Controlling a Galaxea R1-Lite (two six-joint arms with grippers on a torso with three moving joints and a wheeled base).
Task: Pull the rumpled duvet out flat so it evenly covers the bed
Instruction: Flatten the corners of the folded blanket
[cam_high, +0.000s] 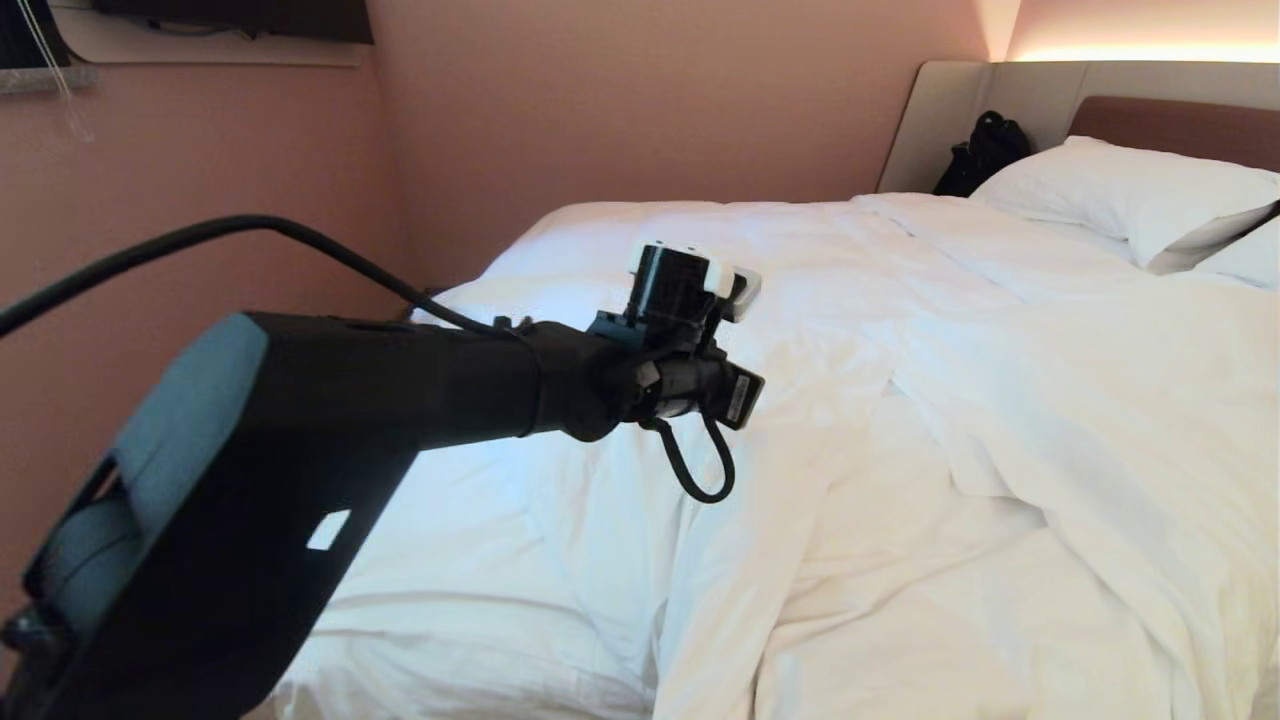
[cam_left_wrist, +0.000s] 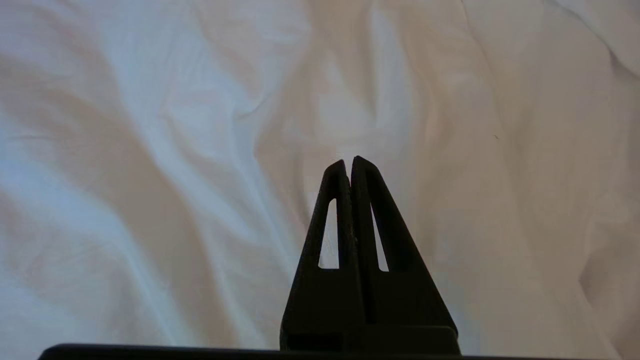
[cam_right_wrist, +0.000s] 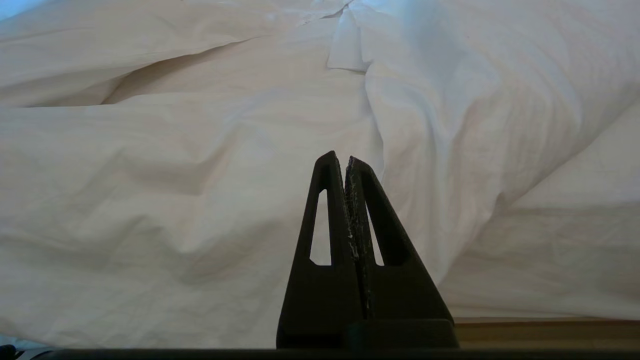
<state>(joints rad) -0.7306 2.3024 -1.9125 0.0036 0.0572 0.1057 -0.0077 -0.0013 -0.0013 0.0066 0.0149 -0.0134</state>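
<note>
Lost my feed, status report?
Left gripper shut, empty, over duvet. Right gripper shut, empty, beside it. Duvet rumpled. Nothing in the way.

Left arm stretched from the lower left of the head frame toward centre, dark forearm rising slightly to the wrist. Black cable arching from the left edge down to the wrist; a short loop hanging beneath it. Left claw pressed together, fingertips meeting, nothing between them. Right claw likewise closed, empty, pointing up the middle of its frame; right arm outside the head frame.
</note>
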